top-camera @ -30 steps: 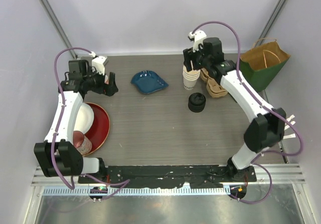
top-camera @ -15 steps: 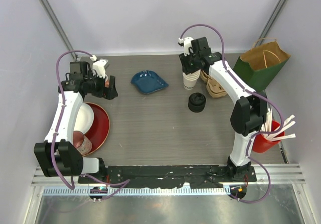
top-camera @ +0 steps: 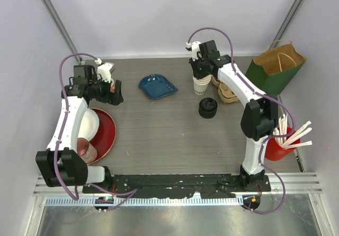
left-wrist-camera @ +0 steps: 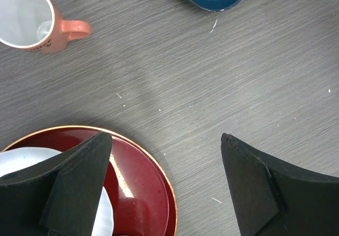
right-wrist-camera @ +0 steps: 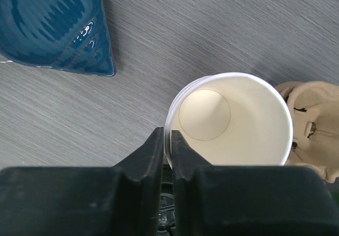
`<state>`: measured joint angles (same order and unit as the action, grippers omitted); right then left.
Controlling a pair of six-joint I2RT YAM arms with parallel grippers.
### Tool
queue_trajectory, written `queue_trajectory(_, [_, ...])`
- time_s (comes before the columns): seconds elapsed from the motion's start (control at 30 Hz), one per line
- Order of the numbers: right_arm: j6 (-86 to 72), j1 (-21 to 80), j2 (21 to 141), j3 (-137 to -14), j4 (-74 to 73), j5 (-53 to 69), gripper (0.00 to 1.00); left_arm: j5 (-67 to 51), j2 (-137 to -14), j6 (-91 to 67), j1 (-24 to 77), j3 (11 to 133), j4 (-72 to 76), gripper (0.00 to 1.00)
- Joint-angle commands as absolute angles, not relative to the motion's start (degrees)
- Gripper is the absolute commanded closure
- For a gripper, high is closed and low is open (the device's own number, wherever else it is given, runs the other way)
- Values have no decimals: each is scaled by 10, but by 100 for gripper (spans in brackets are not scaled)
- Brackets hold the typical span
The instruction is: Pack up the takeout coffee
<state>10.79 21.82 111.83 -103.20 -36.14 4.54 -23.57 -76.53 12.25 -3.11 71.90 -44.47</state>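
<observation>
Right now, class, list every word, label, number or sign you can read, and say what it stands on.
No text can be read in any view.
Dark marks on the side of the small cup with the pink handle: too blurred to read.
No print shows on the paper cups, the black lid or the green bag.

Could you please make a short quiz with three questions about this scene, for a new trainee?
1. True or false: the left claw is open and holds nothing.
2. Where does the right claw pinch the cream-white paper cup? A) its rim B) its base C) a black lid on it
3. Fill in: the green paper bag stands by the far ___ corner of the grey wooden table.
Key: 1 true; 2 A; 3 right.
</observation>
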Motion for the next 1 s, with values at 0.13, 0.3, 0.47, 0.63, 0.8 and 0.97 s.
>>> queue_trajectory(0.13, [118,226,1107,-1061,-364,36,99,-244,-748,128,-31,729,-448,12])
queue_trajectory(0.3, [122,229,1090,-1063,-371,12,99,-248,-748,130,-29,730,-448,12])
queue_trajectory(0.47, [130,237,1069,-1063,-367,-33,99,-252,-746,135,-29,729,-447,12])
queue_trajectory(0.63, [139,244,1052,-1063,-361,-54,99,-255,-744,139,-28,729,-447,12])
queue_trajectory(0.8, [147,243,1045,-1065,-359,-61,99,-256,-742,142,-25,729,-447,12])
queue_trajectory(0.97, [143,251,1053,-1049,-358,-55,99,-272,-749,129,-23,730,-439,12])
